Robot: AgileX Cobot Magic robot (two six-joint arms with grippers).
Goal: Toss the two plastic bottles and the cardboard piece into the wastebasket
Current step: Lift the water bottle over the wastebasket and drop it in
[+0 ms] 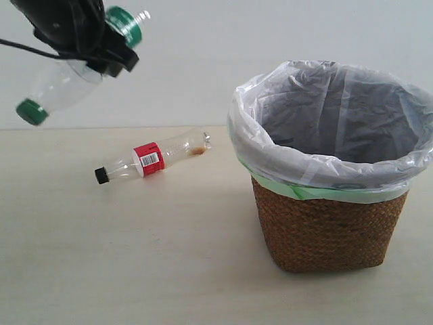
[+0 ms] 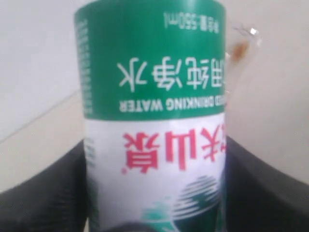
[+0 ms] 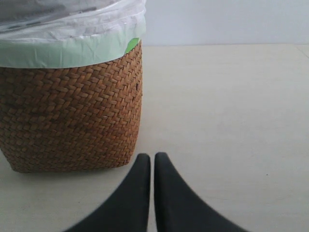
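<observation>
High at the left of the exterior view, my left gripper (image 1: 101,49) is shut on the wider clear bottle (image 1: 62,87). The bottle hangs tilted in the air, green cap (image 1: 31,112) lowest. In the left wrist view its green-white label (image 2: 152,121) fills the space between the black fingers (image 2: 43,193). The slim bottle (image 1: 152,159), with red label and black cap, lies on its side on the table. The wicker wastebasket (image 1: 331,227), lined with a white bag, stands at the right. My right gripper (image 3: 153,157) is shut on nothing, low over the table beside the wastebasket (image 3: 72,121). The cardboard piece is out of view.
The light wooden table (image 1: 135,257) runs back to a pale wall. The bag's rim (image 1: 270,159) folds out over the basket's top edge, with a green band below it. The slim bottle's clear end (image 2: 240,46) shows past the held bottle in the left wrist view.
</observation>
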